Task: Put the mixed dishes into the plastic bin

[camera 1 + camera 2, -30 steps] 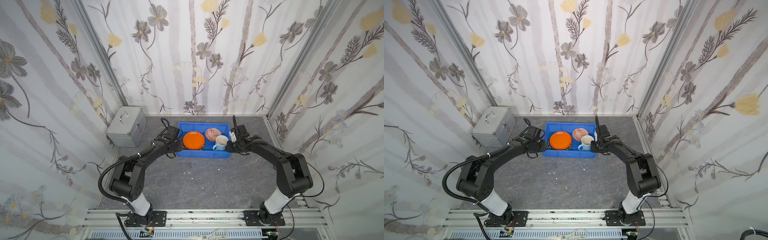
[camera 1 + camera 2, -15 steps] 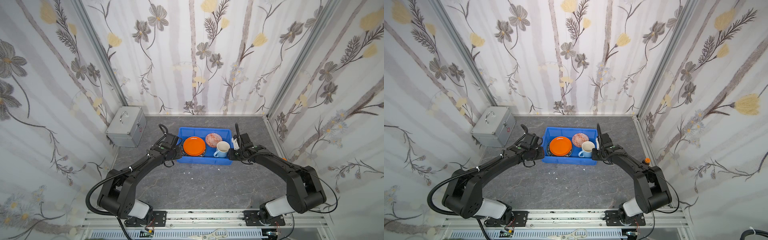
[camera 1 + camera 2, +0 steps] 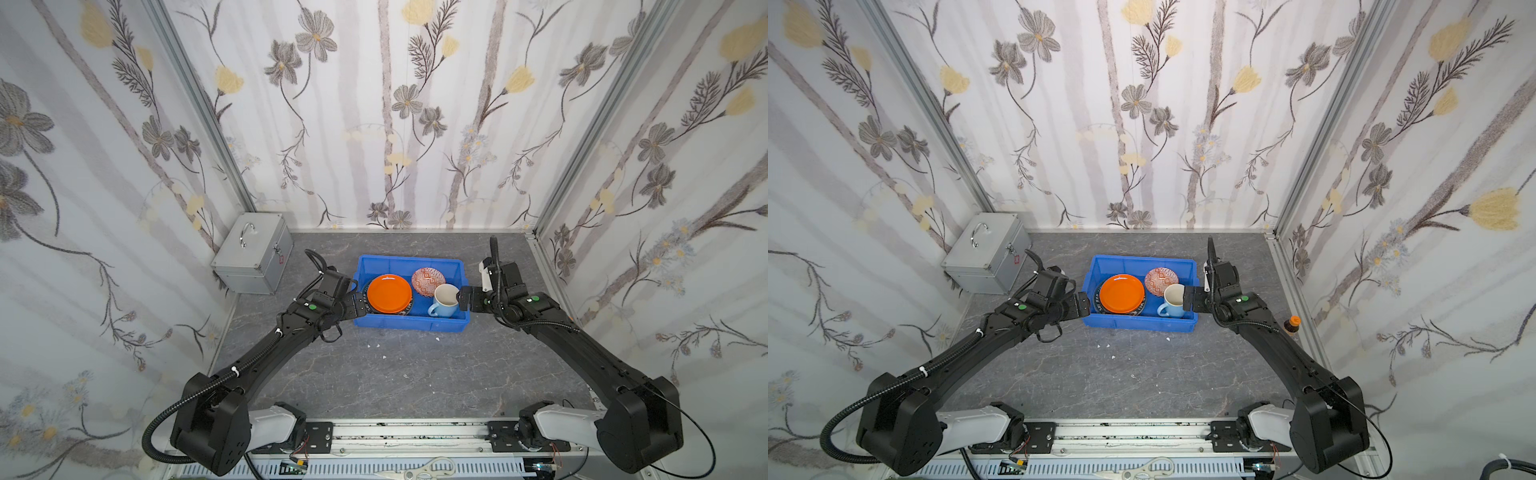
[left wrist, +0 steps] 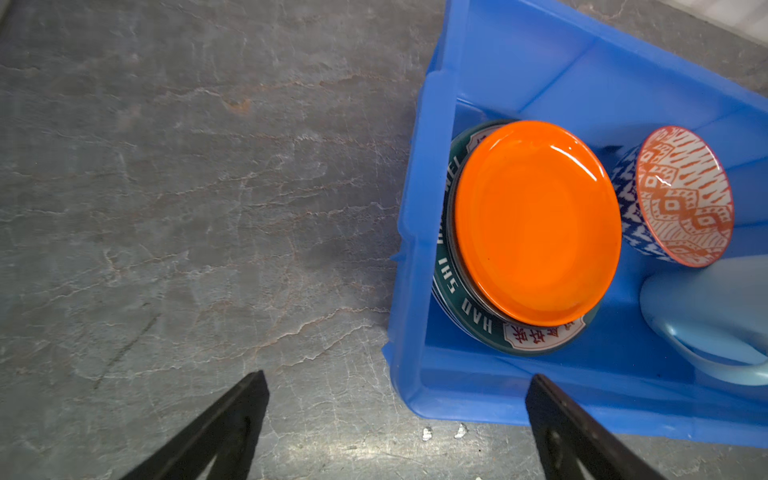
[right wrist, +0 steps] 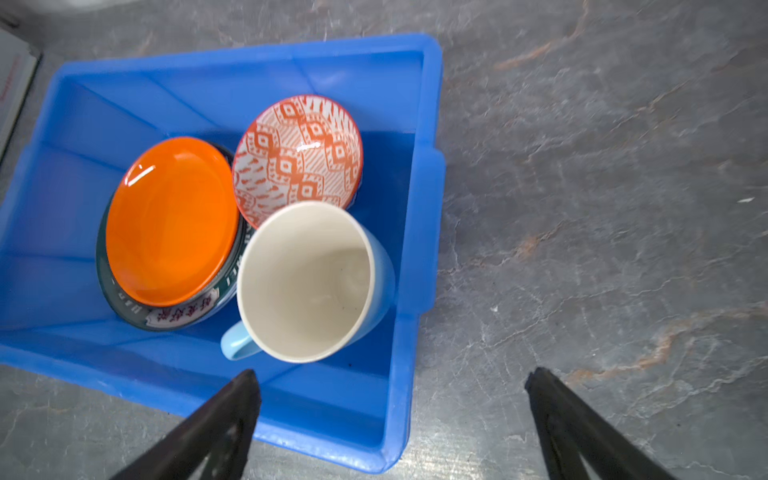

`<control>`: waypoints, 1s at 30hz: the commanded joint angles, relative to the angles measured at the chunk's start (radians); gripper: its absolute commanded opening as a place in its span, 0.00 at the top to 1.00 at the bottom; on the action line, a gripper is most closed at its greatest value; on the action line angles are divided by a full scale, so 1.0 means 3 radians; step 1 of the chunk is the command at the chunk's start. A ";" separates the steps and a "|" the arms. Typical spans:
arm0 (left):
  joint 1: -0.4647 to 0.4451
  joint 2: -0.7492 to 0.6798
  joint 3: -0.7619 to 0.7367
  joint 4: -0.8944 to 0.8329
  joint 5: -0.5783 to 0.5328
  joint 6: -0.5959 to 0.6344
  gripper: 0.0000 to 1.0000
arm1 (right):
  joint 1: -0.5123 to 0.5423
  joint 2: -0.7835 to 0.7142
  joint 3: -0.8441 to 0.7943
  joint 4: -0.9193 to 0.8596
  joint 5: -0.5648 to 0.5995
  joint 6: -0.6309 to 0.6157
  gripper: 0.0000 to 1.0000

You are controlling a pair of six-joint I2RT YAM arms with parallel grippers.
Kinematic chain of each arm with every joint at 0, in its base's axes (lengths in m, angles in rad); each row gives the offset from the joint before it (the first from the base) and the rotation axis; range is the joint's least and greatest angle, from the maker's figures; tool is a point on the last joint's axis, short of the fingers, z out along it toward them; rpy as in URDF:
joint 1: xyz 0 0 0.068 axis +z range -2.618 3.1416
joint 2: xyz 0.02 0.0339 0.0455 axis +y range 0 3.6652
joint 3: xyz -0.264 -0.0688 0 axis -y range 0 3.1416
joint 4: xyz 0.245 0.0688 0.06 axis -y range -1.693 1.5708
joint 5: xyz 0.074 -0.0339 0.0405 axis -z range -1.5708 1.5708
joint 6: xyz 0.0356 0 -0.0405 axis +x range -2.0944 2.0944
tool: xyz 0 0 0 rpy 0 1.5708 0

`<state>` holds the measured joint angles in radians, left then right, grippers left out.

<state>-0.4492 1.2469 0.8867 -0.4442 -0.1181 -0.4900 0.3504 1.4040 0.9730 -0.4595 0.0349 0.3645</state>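
Left gripper (image 4: 397,375): jaws spread wide, nothing between them, nothing held. It hangs at the left end of the blue bin (image 3: 409,322), by the front-left corner. Right gripper (image 5: 392,371): jaws likewise wide apart and empty. It sits at the bin's right end by the front-right corner, close to the pale blue mug (image 3: 445,301) but apart from it.

Inside the bin:
- The mug stands upright in the front-right part, cream inside, handle toward the front wall.
- The orange plate (image 3: 389,293) lies in the left half, stacked on a dark green lettered plate (image 4: 465,307). Only the lower plate's rim shows.
- The patterned bowl (image 3: 428,281) is toward the back wall, right of the stack. It is tilted, with its blue-and-white outside showing in the left wrist view. Whether its rim touches the mug, cannot tell.

Outside the bin:
- A silver case (image 3: 253,259) with a handle stands well off the left end.
- A few white chips (image 3: 437,339) lie on the grey tabletop (image 3: 395,374) just before the front wall.
- A small orange-capped bottle (image 3: 1292,325) stands beyond the right end, seen in a top view.
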 commanded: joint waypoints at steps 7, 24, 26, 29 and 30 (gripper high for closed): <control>0.0310 -0.0198 -0.0459 0.1147 -0.1135 0.0894 0.00 | -0.0431 -0.0236 -0.0007 0.0697 0.0324 -0.0213 0.00; 0.1338 0.0188 -0.1722 0.3683 -0.0499 0.1411 0.00 | -0.0919 -0.0556 -0.1664 0.3644 0.0320 -0.0945 0.00; 0.1441 0.0361 -0.1743 0.3933 -0.0403 0.1342 0.00 | -0.0986 -0.0476 -0.1820 0.3945 0.0268 -0.0982 0.00; 0.1472 0.0498 -0.1748 0.4138 -0.0207 0.1400 0.00 | -0.1094 -0.0380 -0.2044 0.4421 0.0256 -0.0965 0.00; 0.1474 0.0561 -0.1774 0.4274 -0.0209 0.1413 0.00 | -0.1120 -0.0341 -0.2092 0.4564 0.0214 -0.0983 0.00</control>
<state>-0.0101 1.3861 0.3656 0.6662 -0.2504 -0.0681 0.0296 1.2827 0.3748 0.6792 0.1112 0.0952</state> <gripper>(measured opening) 0.997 0.996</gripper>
